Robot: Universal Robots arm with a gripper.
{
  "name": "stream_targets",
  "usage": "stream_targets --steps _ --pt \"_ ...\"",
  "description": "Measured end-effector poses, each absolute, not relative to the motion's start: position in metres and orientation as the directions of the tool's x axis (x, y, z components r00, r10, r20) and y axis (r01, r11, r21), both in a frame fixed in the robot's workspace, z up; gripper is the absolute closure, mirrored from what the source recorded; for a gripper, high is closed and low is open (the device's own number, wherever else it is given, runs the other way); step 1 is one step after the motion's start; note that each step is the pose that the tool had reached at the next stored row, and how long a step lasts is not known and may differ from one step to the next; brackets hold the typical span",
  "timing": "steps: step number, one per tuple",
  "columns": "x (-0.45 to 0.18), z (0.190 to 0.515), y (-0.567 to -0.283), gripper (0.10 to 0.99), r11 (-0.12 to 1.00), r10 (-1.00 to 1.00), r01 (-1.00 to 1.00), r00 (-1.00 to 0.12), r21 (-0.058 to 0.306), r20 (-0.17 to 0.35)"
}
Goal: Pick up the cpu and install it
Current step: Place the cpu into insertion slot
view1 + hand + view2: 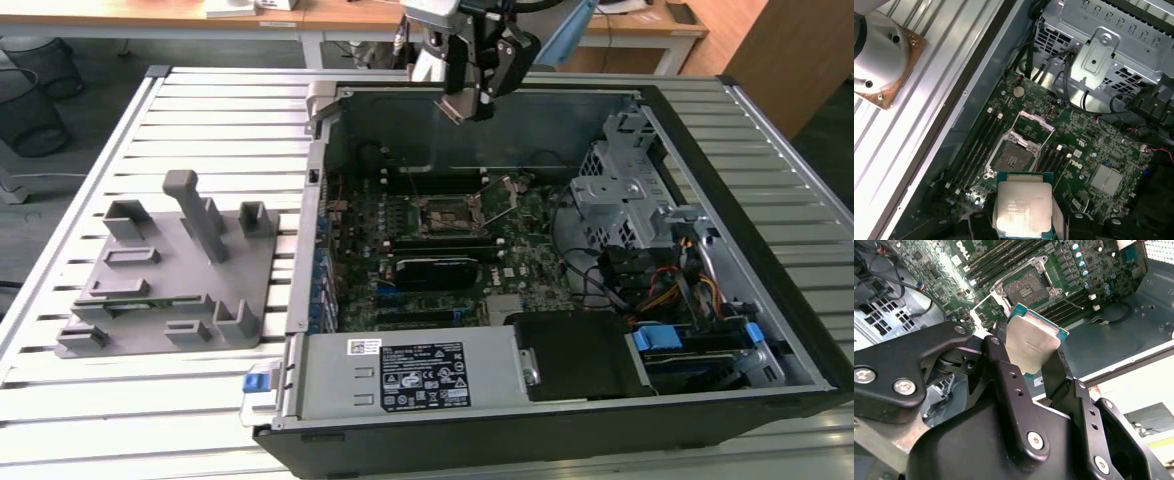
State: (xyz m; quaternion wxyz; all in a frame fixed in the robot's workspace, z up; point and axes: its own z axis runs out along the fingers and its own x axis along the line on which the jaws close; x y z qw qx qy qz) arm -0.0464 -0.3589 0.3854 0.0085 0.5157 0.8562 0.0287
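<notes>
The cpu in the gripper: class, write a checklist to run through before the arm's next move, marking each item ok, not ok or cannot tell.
1. Grip on the cpu: the gripper is shut on two of its edges. Ok.
2. Socket bare, with its metal frame swung up. Ok.
3. cpu seated: it is held clear above the motherboard. Not ok.
4. Corner marks matched to the socket. Cannot tell.
5. Cables clear of the socket, lying off to the exterior view's right. Ok.
</notes>
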Motion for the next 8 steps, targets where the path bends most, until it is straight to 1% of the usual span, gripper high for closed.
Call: stream_targets --steps 8 --pt "-0.0464 0.3833 -0.3589 0.561 0.336 0.941 0.94 -0.337 0.058 0.015"
